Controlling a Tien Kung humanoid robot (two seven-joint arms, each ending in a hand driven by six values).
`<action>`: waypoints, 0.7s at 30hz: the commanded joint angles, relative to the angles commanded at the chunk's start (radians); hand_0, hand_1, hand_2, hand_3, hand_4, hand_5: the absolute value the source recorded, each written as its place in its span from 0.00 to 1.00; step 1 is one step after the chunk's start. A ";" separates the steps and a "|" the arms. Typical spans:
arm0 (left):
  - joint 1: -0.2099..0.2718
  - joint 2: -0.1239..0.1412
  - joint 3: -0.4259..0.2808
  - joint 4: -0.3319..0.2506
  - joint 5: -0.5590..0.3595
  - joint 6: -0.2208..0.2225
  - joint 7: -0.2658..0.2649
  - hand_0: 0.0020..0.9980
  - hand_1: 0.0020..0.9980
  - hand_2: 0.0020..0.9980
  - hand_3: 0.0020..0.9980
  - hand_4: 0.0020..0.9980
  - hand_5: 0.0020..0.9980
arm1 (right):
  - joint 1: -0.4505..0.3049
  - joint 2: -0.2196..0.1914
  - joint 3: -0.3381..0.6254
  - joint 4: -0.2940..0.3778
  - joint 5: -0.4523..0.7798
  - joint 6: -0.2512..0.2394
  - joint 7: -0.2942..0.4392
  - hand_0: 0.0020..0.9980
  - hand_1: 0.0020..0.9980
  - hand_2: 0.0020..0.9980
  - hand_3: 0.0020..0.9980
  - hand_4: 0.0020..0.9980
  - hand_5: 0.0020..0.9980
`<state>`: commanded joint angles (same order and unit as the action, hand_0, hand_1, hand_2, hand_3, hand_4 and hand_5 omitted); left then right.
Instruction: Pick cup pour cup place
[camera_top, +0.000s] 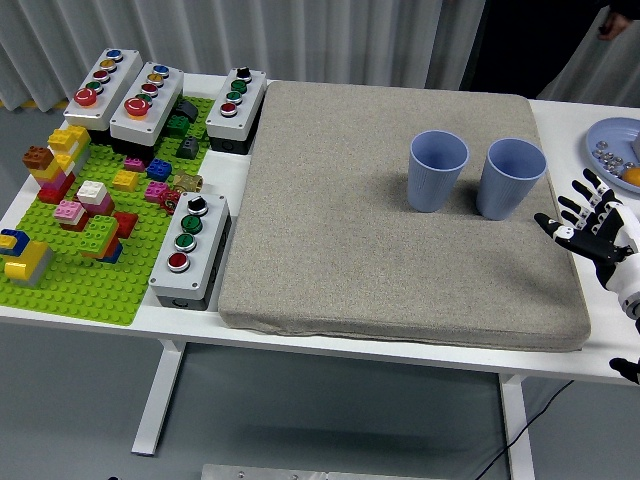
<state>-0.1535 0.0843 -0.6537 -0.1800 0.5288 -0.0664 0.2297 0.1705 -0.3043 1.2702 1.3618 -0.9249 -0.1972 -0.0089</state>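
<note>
From the head view, the right hand (590, 222) hovers at the grey mat's (400, 210) right edge, fingers spread and empty, just beside the nearer blue cup (511, 178); the second cup (437, 170) stands upright left of it. Approach level, wrap mid-wall, and squeeze gently to avoid tipping.

A single view looks down from high on the near side of the white table (600, 355), facing forward across the grey mat (400, 215) toward the curtain (300, 35) behind.
</note>
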 joint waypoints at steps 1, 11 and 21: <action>0.000 0.000 0.000 0.000 0.000 0.000 0.000 0.78 0.79 0.85 0.74 0.51 0.98 | 0.000 0.000 0.000 -0.001 0.000 0.001 -0.001 0.93 0.89 0.99 1.00 0.88 0.11; -0.006 -0.004 0.018 0.000 -0.019 0.000 -0.003 0.78 0.79 0.85 0.74 0.50 0.98 | 0.044 0.018 -0.007 -0.063 0.009 0.013 -0.003 0.92 0.90 0.99 1.00 0.87 0.10; -0.007 -0.005 0.037 0.000 -0.036 -0.001 -0.006 0.78 0.79 0.85 0.74 0.50 0.98 | 0.086 0.041 -0.023 -0.108 0.028 -0.006 0.011 0.93 0.89 0.98 0.99 0.87 0.11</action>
<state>-0.1602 0.0790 -0.6171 -0.1800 0.4928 -0.0670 0.2242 0.2565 -0.2636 1.2476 1.2538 -0.8973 -0.2031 0.0018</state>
